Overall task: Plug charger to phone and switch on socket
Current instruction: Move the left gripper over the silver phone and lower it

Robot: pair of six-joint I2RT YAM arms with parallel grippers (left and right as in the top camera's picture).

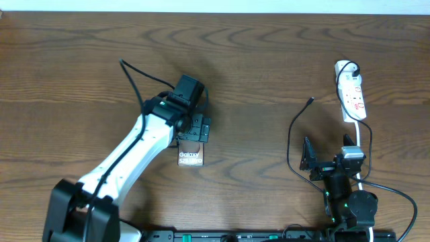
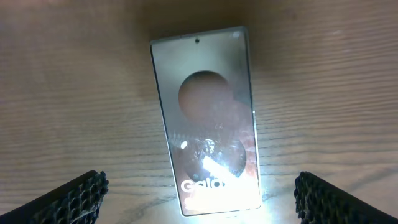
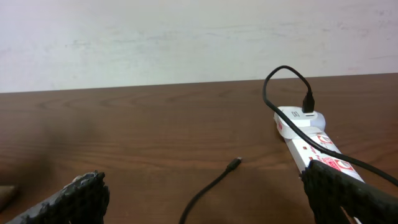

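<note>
Two pincers, both spread wide, neither holding anything.

**1. Left pincer** (image 1: 193,129)
- Position: hangs directly over the phone (image 2: 205,118), a pad on each side of its near end. Bare table (image 2: 74,93) shows between each pad and the phone's edge, so no contact is visible.
- Likely purpose: lined up to clamp or steady the phone while the plug goes in.
- Phone: lies flat below the pincer, with its long side running away from it and slightly askew.
- Look of the phone: a glossy bronze-brown face with strong glare at the near end, where white "Galaxy" lettering sits. A dim round reflection shows mid-face and a small dot by the far edge.
- Port: not visible, so I cannot tell which end takes the plug.

**2. Right pincer** (image 3: 208,199)
- Position: held well above the table and aimed across it toward the far wall.
- Charger (image 3: 234,163): the small black tip lies loose on the wood just ahead of the pincer, between the lines of the two pads. Its thin cable trails back toward the pincer.
- Likely purpose: placed to pick up that tip.
- Socket (image 3: 311,146): ahead and to the right, a white strip with red marks, lying lengthwise away from the pincer.
- Charger's other end: seated in the socket's far end, with the cable arching above it.
- Switch position: too small to read.
- Task state: the tip lies well apart from the phone, and nothing is plugged into it yet.
</note>
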